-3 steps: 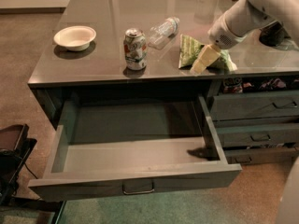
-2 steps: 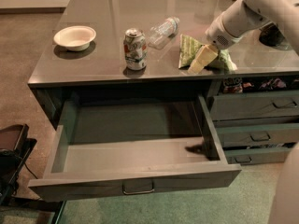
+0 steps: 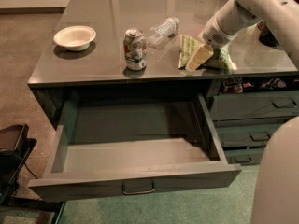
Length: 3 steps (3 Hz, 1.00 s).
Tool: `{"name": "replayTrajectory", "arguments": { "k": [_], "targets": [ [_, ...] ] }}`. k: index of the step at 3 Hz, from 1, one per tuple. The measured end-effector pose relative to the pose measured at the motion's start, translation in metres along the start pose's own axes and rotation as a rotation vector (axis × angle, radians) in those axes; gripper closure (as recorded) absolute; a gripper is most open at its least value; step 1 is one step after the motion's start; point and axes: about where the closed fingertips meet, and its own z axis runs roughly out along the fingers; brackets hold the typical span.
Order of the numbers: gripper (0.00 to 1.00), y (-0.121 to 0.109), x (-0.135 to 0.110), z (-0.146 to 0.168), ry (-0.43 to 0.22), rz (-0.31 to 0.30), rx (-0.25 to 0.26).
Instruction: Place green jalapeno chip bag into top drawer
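- Glossy grey countertop [image 3: 107, 13], brown floor [image 3: 21, 55] to the left, green carpet [image 3: 163, 209] in front.
- Green jalapeno chip bag [image 3: 188, 49] on the counter's right front part, near the edge.
- Gripper [image 3: 200, 57] down at the bag's right side, touching it; clenched or released, impossible to tell.
- Top drawer [image 3: 135, 183] pulled out wide below.
- Soda can [image 3: 135, 49] upright left of the bag, clear bottle [image 3: 164, 31] lying behind, white bowl [image 3: 74, 37] far left.
- Narrower drawers [image 3: 254, 108] at right, the top one partly open.
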Motion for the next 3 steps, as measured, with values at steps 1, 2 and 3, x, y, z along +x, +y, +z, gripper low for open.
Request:
{"name": "replayTrajectory", "arguments": {
  "k": [1,2,3],
  "targets": [
    [0.42,0.011,0.006,0.004,0.052,-0.032,-0.042],
    [0.66,0.032,0.017,-0.002,0.129,-0.07,-0.096],
    [0.89,0.051,0.025,-0.014,0.181,-0.092,-0.138]
  ]
}}
